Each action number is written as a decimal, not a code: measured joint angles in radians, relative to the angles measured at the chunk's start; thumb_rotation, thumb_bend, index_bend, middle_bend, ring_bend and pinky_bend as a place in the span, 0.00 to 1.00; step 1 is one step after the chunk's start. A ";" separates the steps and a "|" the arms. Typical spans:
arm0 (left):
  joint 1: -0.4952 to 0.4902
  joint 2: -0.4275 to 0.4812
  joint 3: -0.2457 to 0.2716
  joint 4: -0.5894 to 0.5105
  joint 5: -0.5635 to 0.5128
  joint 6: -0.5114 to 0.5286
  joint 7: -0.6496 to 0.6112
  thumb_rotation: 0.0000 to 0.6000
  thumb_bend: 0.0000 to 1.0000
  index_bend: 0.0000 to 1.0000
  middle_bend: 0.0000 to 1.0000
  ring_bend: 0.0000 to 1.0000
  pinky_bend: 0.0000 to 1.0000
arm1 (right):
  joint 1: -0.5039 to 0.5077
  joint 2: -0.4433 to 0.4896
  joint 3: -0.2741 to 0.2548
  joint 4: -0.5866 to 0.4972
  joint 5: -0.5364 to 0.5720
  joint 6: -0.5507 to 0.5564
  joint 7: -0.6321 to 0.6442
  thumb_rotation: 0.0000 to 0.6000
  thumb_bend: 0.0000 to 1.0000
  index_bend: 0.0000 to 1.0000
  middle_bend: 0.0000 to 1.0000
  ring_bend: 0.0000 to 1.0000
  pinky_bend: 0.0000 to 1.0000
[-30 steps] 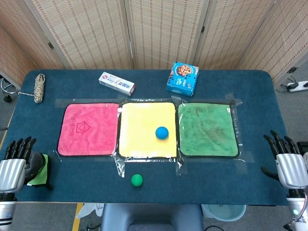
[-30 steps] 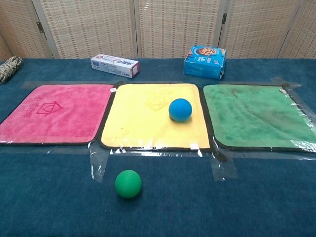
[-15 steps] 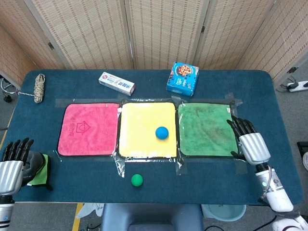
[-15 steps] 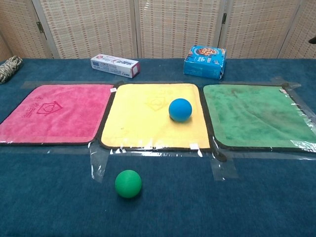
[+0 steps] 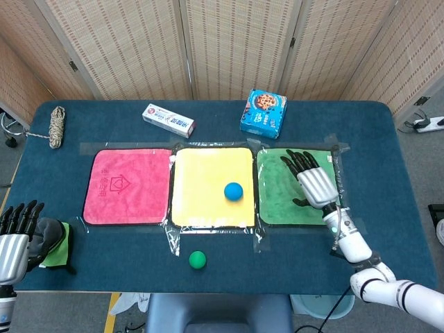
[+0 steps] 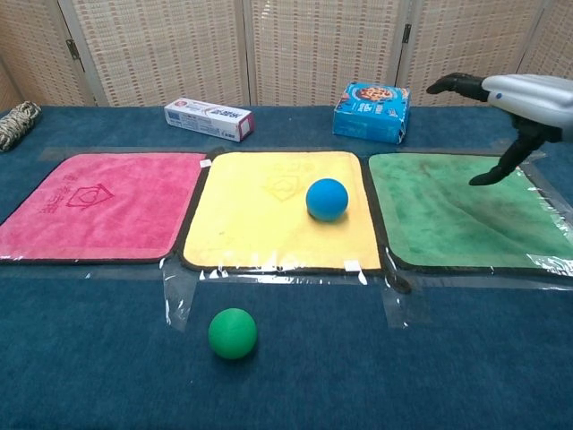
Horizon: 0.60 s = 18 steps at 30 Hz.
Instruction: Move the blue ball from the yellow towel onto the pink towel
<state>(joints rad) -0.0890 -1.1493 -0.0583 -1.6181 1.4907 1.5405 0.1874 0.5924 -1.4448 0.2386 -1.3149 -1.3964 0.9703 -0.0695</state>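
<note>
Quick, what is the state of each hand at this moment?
Left hand: open, holding nothing, at the table's near left edge.
Right hand: open, fingers spread, holding nothing, above the green towel.

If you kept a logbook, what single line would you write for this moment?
blue ball: on yellow towel | pink towel: bare | right hand: open, above green towel | left hand: open, table edge

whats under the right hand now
The open right hand hovers above the square green towel, which is taped to the dark blue table. The patch of towel directly beneath the palm is hidden in the head view.
</note>
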 measured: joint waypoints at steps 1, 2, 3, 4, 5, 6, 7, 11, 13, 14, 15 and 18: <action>0.000 0.000 0.000 0.000 0.000 0.000 0.000 1.00 0.43 0.06 0.08 0.04 0.00 | 0.017 -0.019 0.004 0.021 0.002 -0.008 0.000 1.00 0.09 0.00 0.00 0.00 0.00; 0.001 0.001 0.000 0.000 0.000 0.001 0.000 1.00 0.43 0.06 0.08 0.04 0.00 | 0.030 -0.034 0.006 0.038 0.003 -0.012 0.001 1.00 0.09 0.00 0.00 0.00 0.00; 0.002 0.001 0.000 0.000 0.000 0.002 -0.001 1.00 0.43 0.06 0.08 0.04 0.00 | 0.041 -0.048 0.008 0.055 0.003 -0.015 0.003 1.00 0.09 0.00 0.00 0.00 0.00; 0.002 0.000 0.000 0.001 0.000 0.001 -0.001 1.00 0.43 0.06 0.08 0.04 0.00 | 0.052 -0.067 0.010 0.078 0.003 -0.020 0.008 1.00 0.08 0.00 0.00 0.00 0.00; 0.003 0.000 0.000 0.001 -0.001 0.001 -0.001 1.00 0.43 0.06 0.08 0.04 0.00 | 0.061 -0.081 0.011 0.096 0.003 -0.024 0.013 1.00 0.08 0.00 0.00 0.00 0.00; 0.003 0.001 0.000 0.002 -0.002 0.000 -0.002 1.00 0.43 0.06 0.08 0.04 0.00 | 0.071 -0.094 0.012 0.113 0.003 -0.029 0.020 1.00 0.08 0.00 0.00 0.00 0.00; 0.003 0.001 0.000 0.003 -0.003 -0.001 -0.002 1.00 0.43 0.06 0.08 0.04 0.00 | 0.084 -0.112 0.013 0.137 0.003 -0.035 0.030 1.00 0.08 0.00 0.00 0.00 0.00; 0.005 0.001 0.000 0.006 -0.007 -0.002 -0.004 1.00 0.43 0.06 0.08 0.04 0.00 | 0.130 -0.166 0.009 0.218 -0.005 -0.061 0.062 1.00 0.08 0.00 0.00 0.00 0.00; 0.006 0.001 -0.001 0.008 -0.008 -0.002 -0.005 1.00 0.43 0.07 0.08 0.04 0.00 | 0.156 -0.194 0.005 0.261 -0.013 -0.074 0.080 1.00 0.09 0.00 0.00 0.00 0.00; 0.006 0.001 -0.001 0.008 -0.009 -0.002 -0.005 1.00 0.43 0.06 0.08 0.04 0.00 | 0.167 -0.206 0.004 0.279 -0.016 -0.079 0.088 1.00 0.09 0.00 0.00 0.00 0.00; 0.006 0.001 -0.001 0.009 -0.009 -0.003 -0.005 1.00 0.43 0.07 0.08 0.04 0.00 | 0.178 -0.218 0.002 0.297 -0.020 -0.085 0.097 1.00 0.09 0.00 0.00 0.00 0.00; 0.006 0.001 -0.001 0.010 -0.012 -0.007 -0.004 1.00 0.43 0.07 0.08 0.04 0.00 | 0.213 -0.255 -0.009 0.354 -0.038 -0.099 0.121 1.00 0.08 0.00 0.00 0.00 0.00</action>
<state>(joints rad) -0.0829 -1.1485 -0.0590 -1.6084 1.4786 1.5335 0.1832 0.8058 -1.7002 0.2299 -0.9604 -1.4344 0.8708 0.0513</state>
